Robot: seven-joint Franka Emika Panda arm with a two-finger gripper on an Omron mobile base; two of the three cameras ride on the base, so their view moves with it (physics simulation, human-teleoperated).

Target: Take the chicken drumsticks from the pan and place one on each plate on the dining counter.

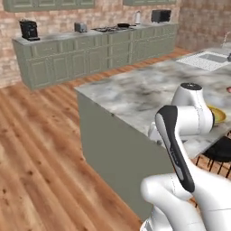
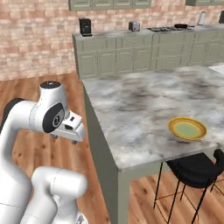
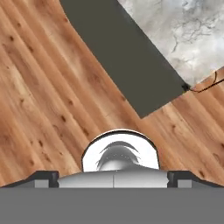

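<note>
The tool (image 3: pixel 113 177) is hanging released, grasping nothing; the pan (image 2: pixel 181 26), upper right, is likely holding greasy, light drumsticks, best pinched mid-shank.

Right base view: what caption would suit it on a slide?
White robot arm waits beside the marble dining counter, a yellow plate near its edge.

This is a home kitchen. Grey-green cabinets (image 2: pixel 131 57) line the far brick wall (image 2: pixel 35 39), carrying a gas hob (image 2: pixel 162 29), a coffee machine (image 2: pixel 85 26) and a toaster (image 2: pixel 134 26). Nearer stands a marble dining counter (image 2: pixel 144 105) with a black stool (image 2: pixel 197 173) and wooden floor (image 1: pixel 36 158).
</note>
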